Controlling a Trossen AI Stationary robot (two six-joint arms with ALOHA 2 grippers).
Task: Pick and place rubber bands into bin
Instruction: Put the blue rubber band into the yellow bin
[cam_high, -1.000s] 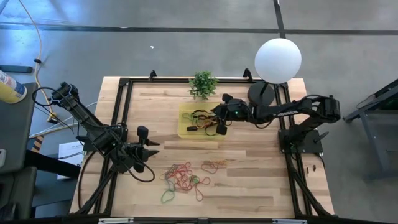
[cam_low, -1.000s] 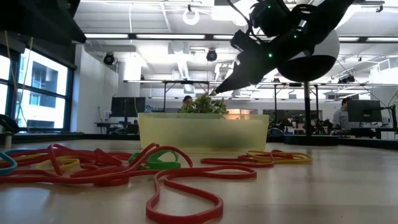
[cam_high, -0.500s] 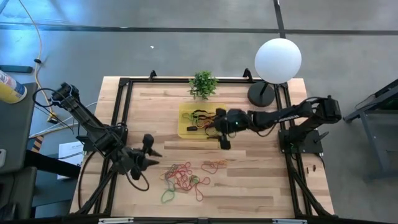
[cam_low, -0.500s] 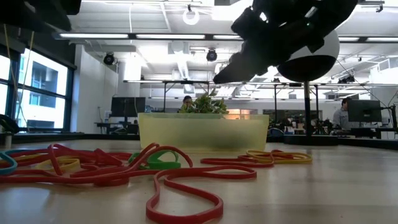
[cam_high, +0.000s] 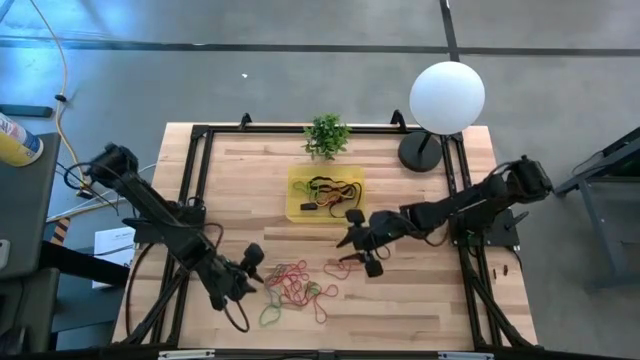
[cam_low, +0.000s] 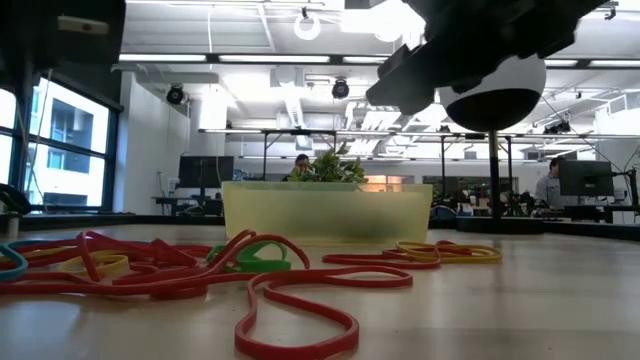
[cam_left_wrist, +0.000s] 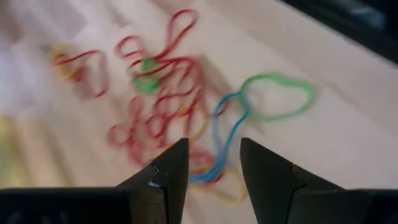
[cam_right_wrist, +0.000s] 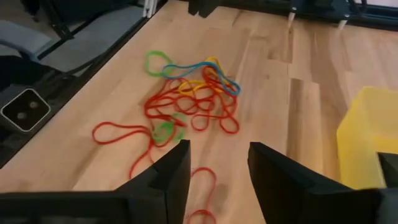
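Note:
Loose rubber bands, mostly red with green, blue and yellow, lie in a pile (cam_high: 295, 287) near the table's front edge. A smaller red and orange cluster (cam_high: 345, 266) lies to its right. The yellow bin (cam_high: 323, 193) stands at the table's middle back with several bands inside. My left gripper (cam_high: 254, 270) is open just left of the pile, which its wrist view shows ahead of the fingers (cam_left_wrist: 168, 118). My right gripper (cam_high: 361, 242) is open above the small cluster, between the bin and the pile. Its wrist view shows the pile (cam_right_wrist: 186, 99) and a corner of the bin (cam_right_wrist: 373, 137).
A small green potted plant (cam_high: 327, 135) stands behind the bin. A white globe lamp (cam_high: 447, 97) stands at the back right. A black frame (cam_high: 200, 140) runs along the table's edges. Bare wood lies between the bin and the bands.
My right gripper has moved from over the bin toward the table's near edge and now hangs over the small red and orange cluster. My left gripper has moved toward the near edge, up to the big pile. The bands have stayed where they were.

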